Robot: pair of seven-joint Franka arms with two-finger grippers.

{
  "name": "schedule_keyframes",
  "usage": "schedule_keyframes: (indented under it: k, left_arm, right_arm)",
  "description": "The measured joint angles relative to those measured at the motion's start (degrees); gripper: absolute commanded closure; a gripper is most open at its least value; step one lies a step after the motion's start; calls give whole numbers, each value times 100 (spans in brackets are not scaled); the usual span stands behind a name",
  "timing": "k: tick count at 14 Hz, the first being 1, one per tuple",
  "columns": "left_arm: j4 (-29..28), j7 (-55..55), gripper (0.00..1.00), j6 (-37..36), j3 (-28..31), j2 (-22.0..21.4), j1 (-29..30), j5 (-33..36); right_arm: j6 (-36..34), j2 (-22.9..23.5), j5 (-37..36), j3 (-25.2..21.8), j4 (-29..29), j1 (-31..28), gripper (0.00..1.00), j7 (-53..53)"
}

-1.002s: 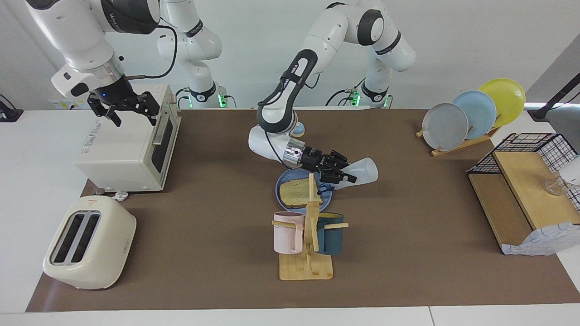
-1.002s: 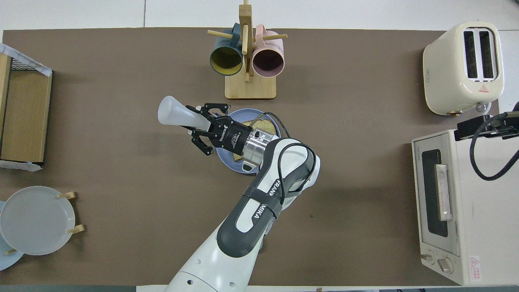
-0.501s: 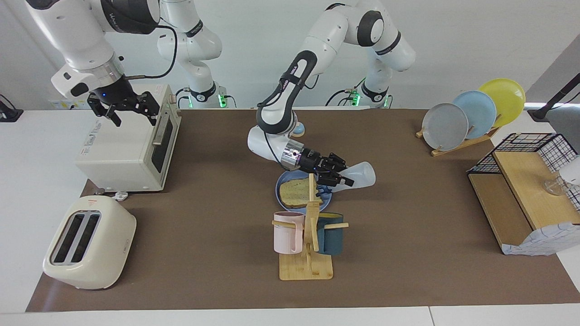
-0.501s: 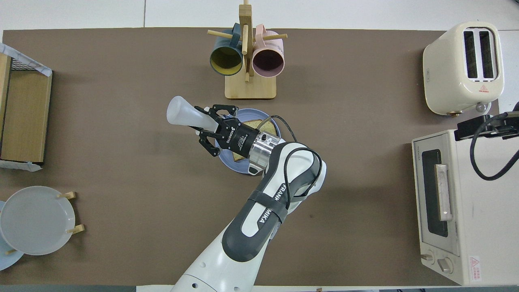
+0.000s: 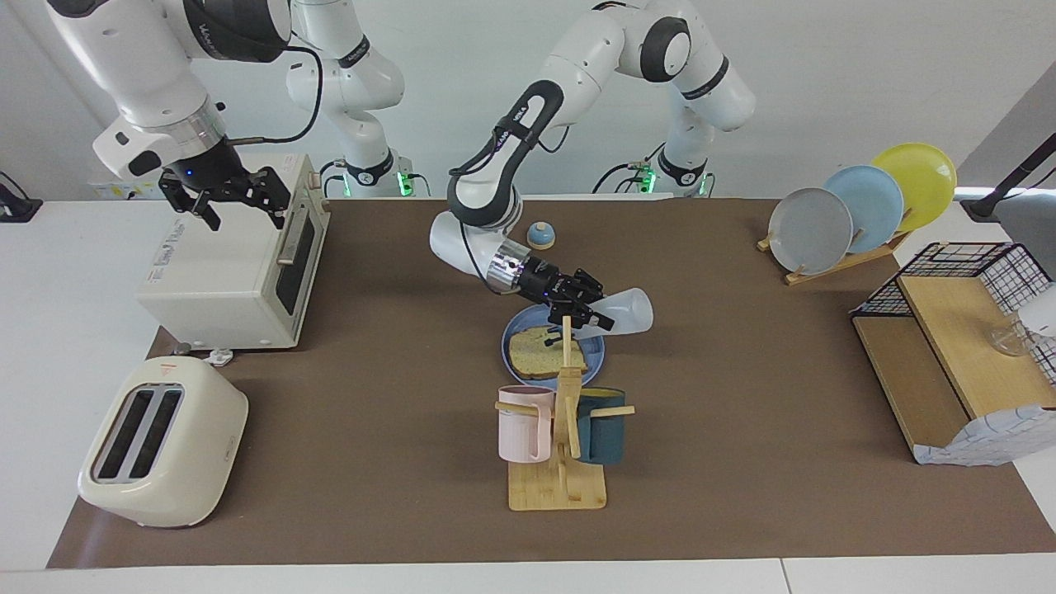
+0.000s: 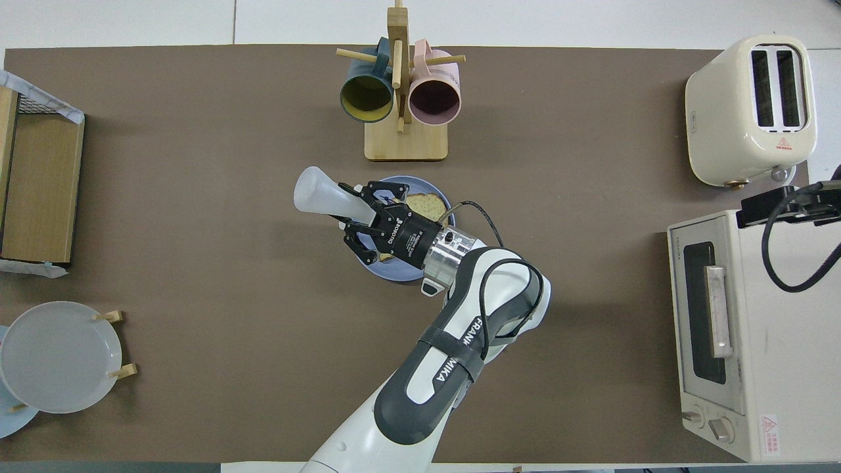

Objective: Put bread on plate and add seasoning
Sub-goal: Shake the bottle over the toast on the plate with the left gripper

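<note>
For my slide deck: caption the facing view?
Left gripper tips the seasoning bottle over bread on the blue plate; right gripper waits over the oven.

robot lab: staged table, toaster, bare white walls.

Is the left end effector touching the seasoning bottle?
Touching. In the facing view the left end effector is shut on the neck of the seasoning bottle, which hangs tilted in the air over the blue plate, carried by nothing else.
</note>
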Motion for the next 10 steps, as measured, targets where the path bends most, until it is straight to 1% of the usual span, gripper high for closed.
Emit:
schedule_keyframes:
  k: [5, 10]
  left_arm:
    - [0, 0, 100, 309, 53, 76, 444, 5]
    - [61, -21, 100, 368, 77, 80, 592, -108]
  right_arm:
    - [0, 0, 0, 0, 0, 0, 0, 0]
    - [0, 0, 0, 0, 0, 1, 0, 0]
